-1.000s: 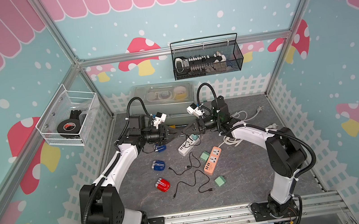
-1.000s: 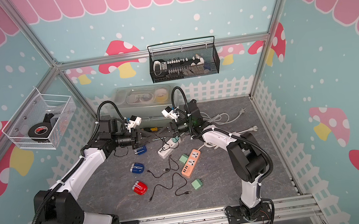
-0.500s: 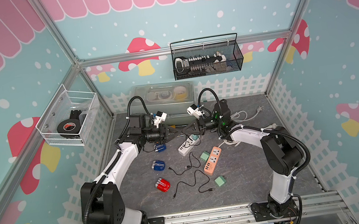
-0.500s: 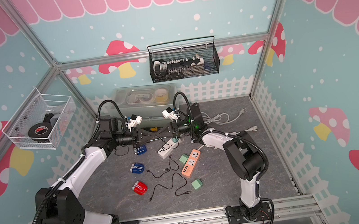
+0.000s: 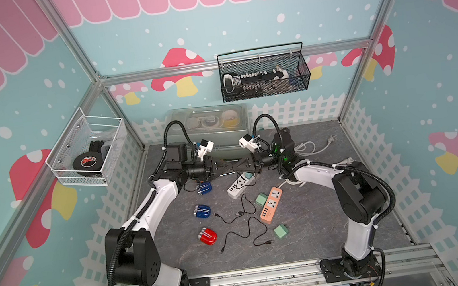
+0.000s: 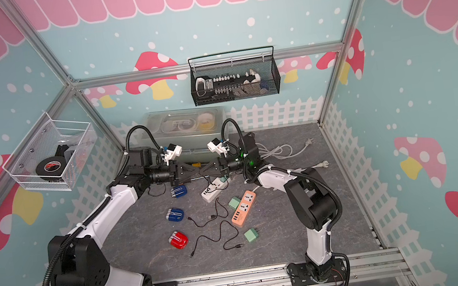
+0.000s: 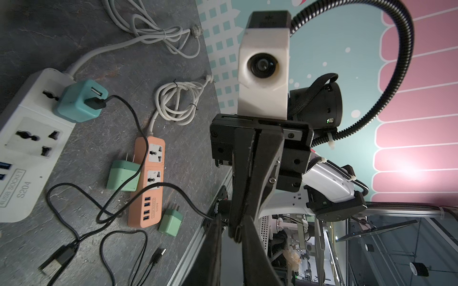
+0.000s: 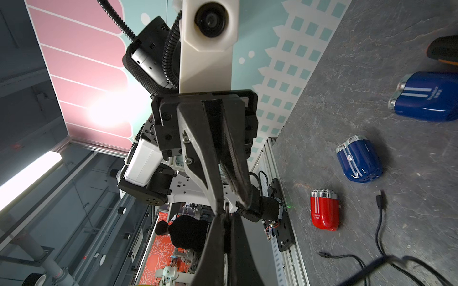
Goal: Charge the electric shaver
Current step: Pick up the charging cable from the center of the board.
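Grippers tip to tip in mid-air, shavers down on the table.
Your three shavers lie on the table [image 5: 308, 229], below the fingertips on the left arm's side. The blue shaver [image 5: 204, 188] is nearest, almost under the left gripper [image 5: 226, 168]; the second blue shaver [image 5: 202, 211] and the red shaver [image 5: 207, 236] sit further toward the front rail [image 5: 240, 280]. Right gripper [image 5: 234, 167] is clamped tight on the cable plug [image 7: 237, 232]. Left fingers [image 7: 212, 252] stand a narrow slit apart with the plug between them; can't tell if they press it. White power strip [image 5: 239, 183] lies just under the right fingers, with the orange power strip [image 5: 272, 204] beyond. Clear bin [image 5: 209, 119] is close behind the fingers. Your widest free table is past the orange power strip, on the right gripper's side.
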